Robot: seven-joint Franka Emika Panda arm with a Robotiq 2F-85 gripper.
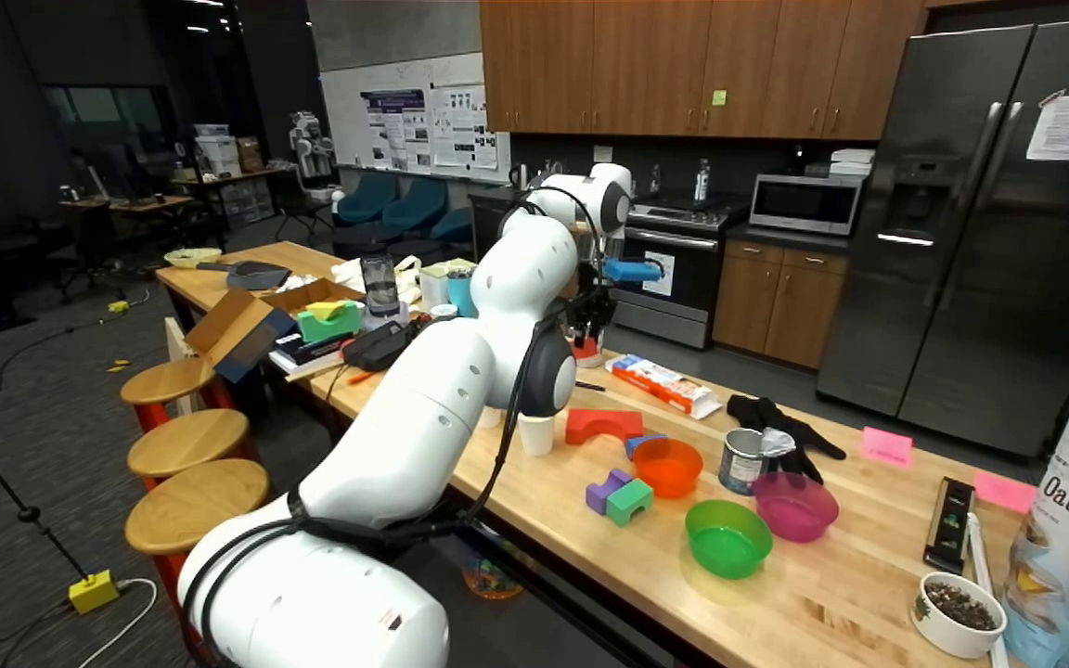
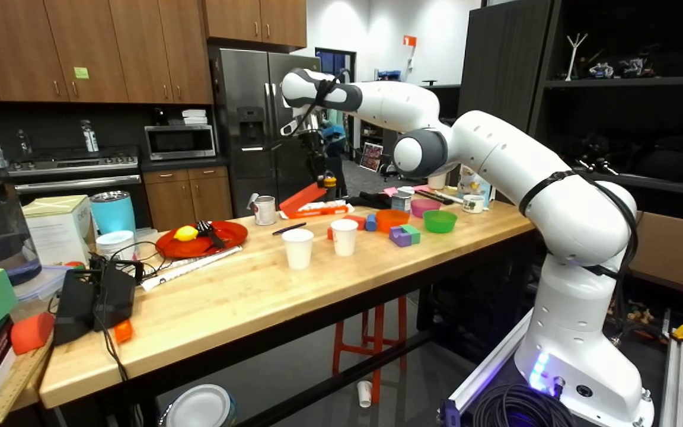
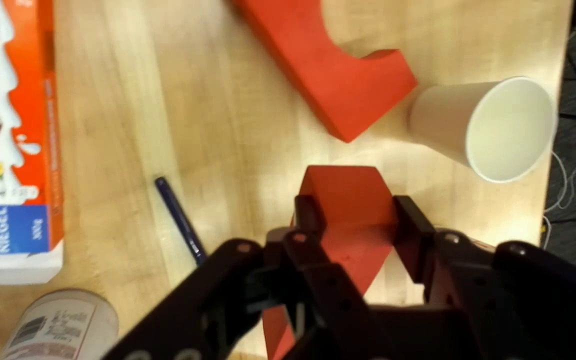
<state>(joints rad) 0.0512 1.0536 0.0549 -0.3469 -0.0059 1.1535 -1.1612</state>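
Jaws clenched on a red block, closed against two opposite faces; block is over the bench, slanting in an exterior view; cannot tell whether its low end touches the wood. Closest neighbours: red arch, near the block but apart from it, and a white cup, upright just off the arch's end. Second cup stands near that one. Opposite side: a pen lies between the jaws and a chocolate box; a tin stands near the box's end. Beyond the arch: blue block close by an orange bowl, purple block against a green block, then green bowl and pink bowl side by side, with a grey can and black glove behind. Red plate, well apart from the bowls, holds a lemon and black fork. White arm crosses the foreground in an exterior view, blocking sight of some of the bench behind it.
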